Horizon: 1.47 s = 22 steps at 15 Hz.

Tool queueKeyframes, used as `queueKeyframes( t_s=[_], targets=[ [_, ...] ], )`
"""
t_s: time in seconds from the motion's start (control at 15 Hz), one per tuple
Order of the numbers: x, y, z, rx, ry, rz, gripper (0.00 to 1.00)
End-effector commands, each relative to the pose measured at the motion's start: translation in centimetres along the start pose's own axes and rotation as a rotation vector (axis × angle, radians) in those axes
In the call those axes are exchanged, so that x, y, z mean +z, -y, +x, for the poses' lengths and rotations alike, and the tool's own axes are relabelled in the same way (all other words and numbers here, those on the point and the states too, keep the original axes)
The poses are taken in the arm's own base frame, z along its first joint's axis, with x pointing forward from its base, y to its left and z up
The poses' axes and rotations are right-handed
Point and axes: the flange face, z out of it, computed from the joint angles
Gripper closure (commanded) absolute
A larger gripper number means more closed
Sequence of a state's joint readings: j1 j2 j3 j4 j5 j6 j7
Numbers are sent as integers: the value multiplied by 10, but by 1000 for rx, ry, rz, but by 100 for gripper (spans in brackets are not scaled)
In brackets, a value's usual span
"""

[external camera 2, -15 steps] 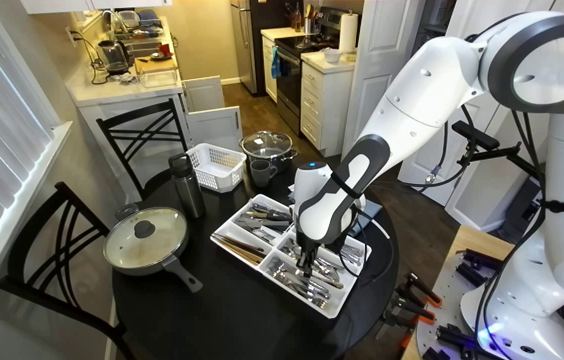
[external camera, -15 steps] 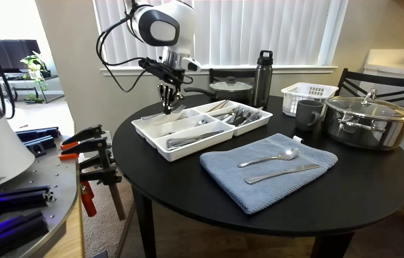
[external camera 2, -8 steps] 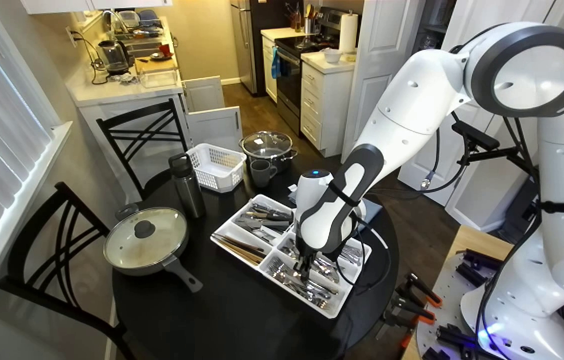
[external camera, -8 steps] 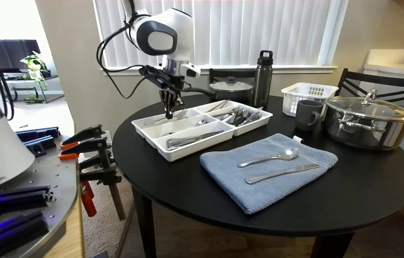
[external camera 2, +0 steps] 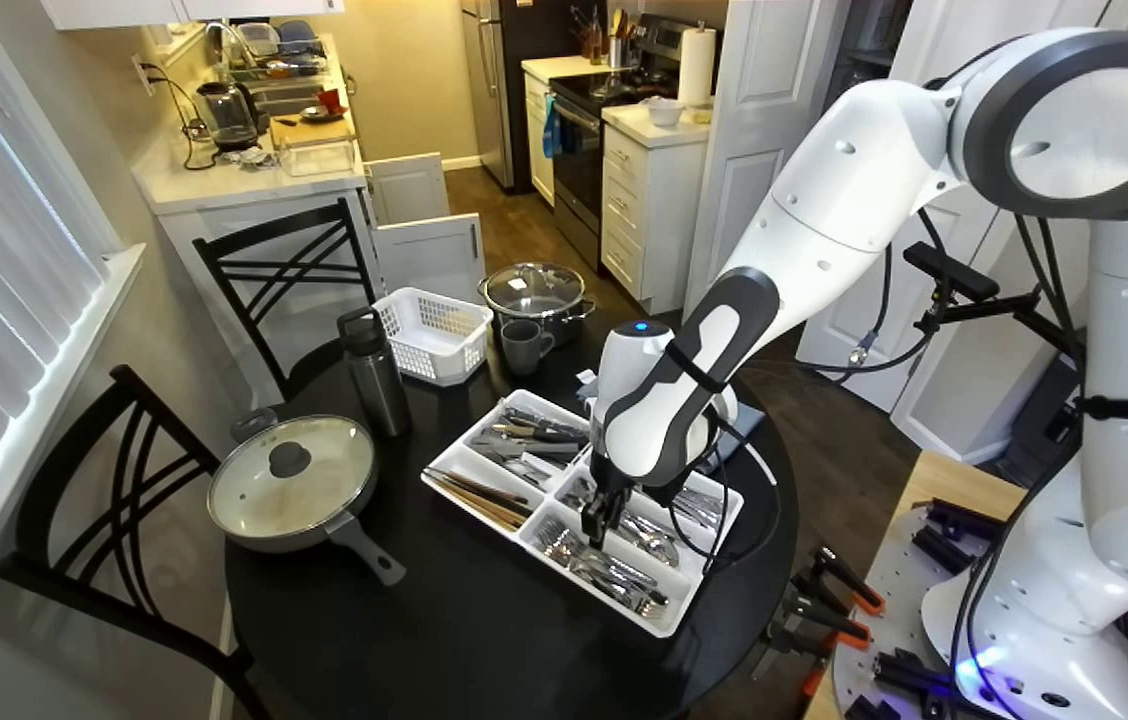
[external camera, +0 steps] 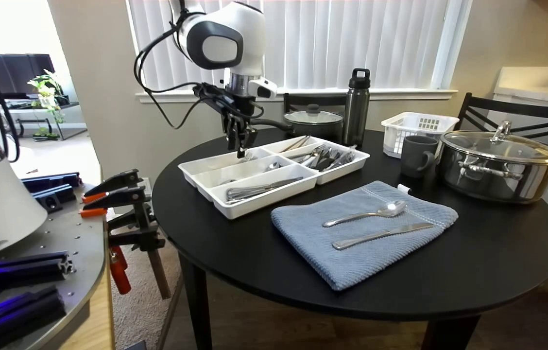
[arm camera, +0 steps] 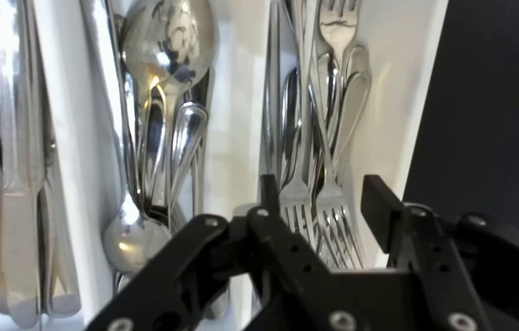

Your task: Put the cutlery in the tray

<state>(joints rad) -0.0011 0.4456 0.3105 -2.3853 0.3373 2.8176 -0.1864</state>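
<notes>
One white tray (external camera: 269, 199) with five compartments sits on the round black surface (external camera: 235, 243), holding most of the cutlery (external camera 2: 624, 580). In the wrist view, at least three forks (arm camera: 331, 202) show their tines in the right-hand compartment and at least two spoons (arm camera: 167, 43) their bowls in the middle one; the knives (arm camera: 22, 257) at left overlap too much to count. The jaws stand parted and released over the fork compartment; whether their tips touch the forks I cannot tell.

In an exterior view, one spoon (external camera: 382, 212) and one knife (external camera: 383, 236) lie side by side on one blue towel (external camera: 317, 243), whose near corner reaches close to the surface's near edge. The tray's left end sits near the left edge, and a narrow strip of surface separates tray from towel. On the far side, by the tray's right end, stands one dark bottle (external camera: 357, 114); farther right come one white basket (external camera: 395, 141), one grey mug (external camera: 415, 158) and, just beside the mug, one lidded pot (external camera: 497, 182). In an exterior view, one lidded pan (external camera 2: 284, 500) sits left of the tray, and a broad stretch of surface spreads on the near side.
</notes>
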Motion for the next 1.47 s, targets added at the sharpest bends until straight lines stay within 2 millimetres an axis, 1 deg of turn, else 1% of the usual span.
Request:
queueKeyframes(
  t_s=[0.0,0.07,0.13,0.2,0.27,0.4,0.53,0.6,0.87,1.0,1.2,1.33,1.4],
  targets=[
    [-51,-12,-13,22,-79,-24,18],
    [-64,-19,-13,31,-107,-48,12],
    [-75,-26,-13,37,-124,-65,5],
    [-84,-37,-12,36,-141,-87,2],
    [-91,-47,-11,28,-149,-104,0],
    [-106,-74,-10,33,-176,-155,0],
    [-114,-111,-7,54,-188,-201,0],
    [-117,-133,-4,64,-184,-220,0],
    [-124,-215,10,149,-178,-268,0],
    [-123,-253,19,204,-173,-276,0],
    [-113,-299,34,276,-158,-264,0],
    [-102,-320,41,309,-129,-258,0],
    [-96,-327,44,319,-111,-254,0]
  ],
)
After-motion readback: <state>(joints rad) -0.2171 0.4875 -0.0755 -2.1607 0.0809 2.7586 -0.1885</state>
